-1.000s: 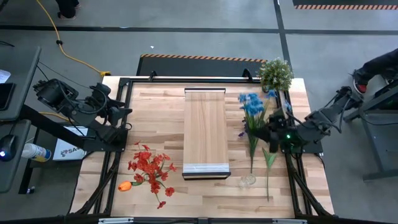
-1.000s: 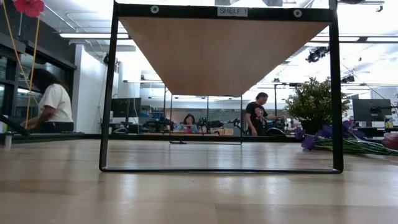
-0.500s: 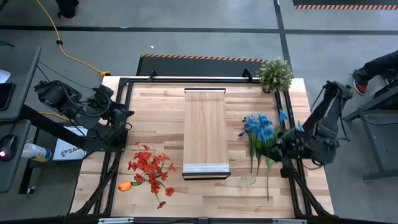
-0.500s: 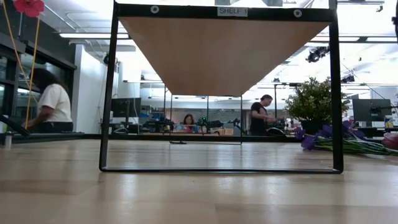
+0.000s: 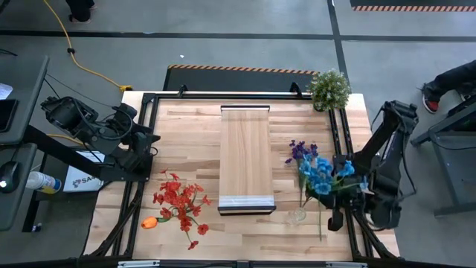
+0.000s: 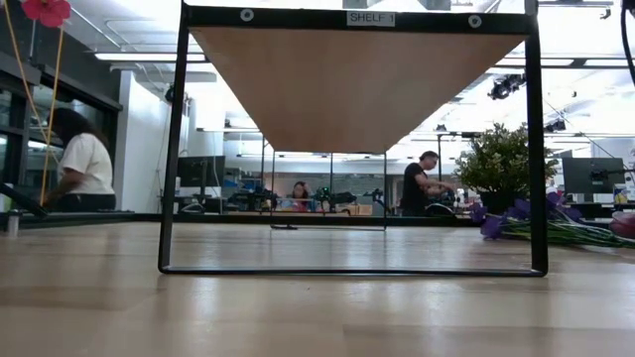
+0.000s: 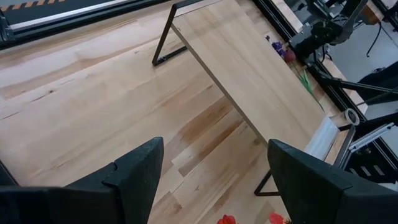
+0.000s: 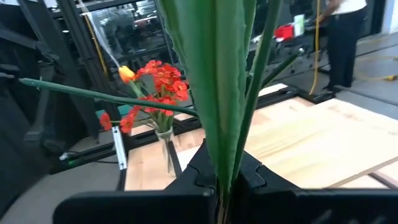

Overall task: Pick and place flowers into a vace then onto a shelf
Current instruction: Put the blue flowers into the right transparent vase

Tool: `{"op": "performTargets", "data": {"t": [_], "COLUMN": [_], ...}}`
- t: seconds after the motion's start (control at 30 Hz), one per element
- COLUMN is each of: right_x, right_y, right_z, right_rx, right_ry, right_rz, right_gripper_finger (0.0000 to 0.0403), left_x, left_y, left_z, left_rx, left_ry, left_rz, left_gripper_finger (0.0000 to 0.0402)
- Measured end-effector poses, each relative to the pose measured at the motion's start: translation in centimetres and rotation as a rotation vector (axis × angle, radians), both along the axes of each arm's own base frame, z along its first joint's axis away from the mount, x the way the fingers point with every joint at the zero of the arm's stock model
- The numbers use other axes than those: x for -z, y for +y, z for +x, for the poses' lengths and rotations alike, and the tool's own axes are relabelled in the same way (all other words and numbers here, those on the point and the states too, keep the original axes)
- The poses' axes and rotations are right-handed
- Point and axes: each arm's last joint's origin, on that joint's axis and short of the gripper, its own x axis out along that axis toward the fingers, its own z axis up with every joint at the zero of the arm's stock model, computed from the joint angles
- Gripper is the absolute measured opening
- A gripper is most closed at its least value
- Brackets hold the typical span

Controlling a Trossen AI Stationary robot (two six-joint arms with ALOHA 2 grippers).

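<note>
Held clamped in the shut right gripper (image 8: 219, 182): a bunch of blue-headed artificial flowers with green stems and a broad green leaf (image 5: 321, 175), carried above the right edge of the slatted wooden table (image 5: 186, 126).

Found inboard of that gripper, toward the long light-wood shelf (image 5: 245, 149) and slightly toward the near edge: a small clear glass vase (image 5: 297, 216), upright. Nearer to the right arm by far. Stems rising steeply from the jaws; judged to need tipping stem-end down over the vase mouth.

Parked at the left edge, fingers spread and holding nothing: left gripper (image 7: 211, 180).

Compared with a second ago: bunch carried from the far right toward the near edge; purple flowers (image 5: 299, 151) left lying on the table.
</note>
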Motion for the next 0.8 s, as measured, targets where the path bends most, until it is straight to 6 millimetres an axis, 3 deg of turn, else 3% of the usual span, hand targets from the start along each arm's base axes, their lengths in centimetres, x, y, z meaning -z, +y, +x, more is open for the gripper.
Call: {"op": "performTargets", "data": {"t": [0.47, 0.8], "right_x": [2.0, 2.3], "right_y": [1.8, 1.9], "right_z": [0.6, 0.7], "right_rx": [0.057, 0.057], "right_ry": [0.004, 0.007], "right_rz": [-0.049, -0.049], "right_gripper_finger": [0.0004, 0.0003], "left_x": [0.0, 0.0], "left_y": [0.0, 0.0], "left_z": [0.0, 0.0], "left_rx": [-0.015, -0.029], "left_ry": [-0.007, -0.013], "left_rz": [-0.016, -0.031], "left_gripper_finger": [0.0320, 0.0320]}}
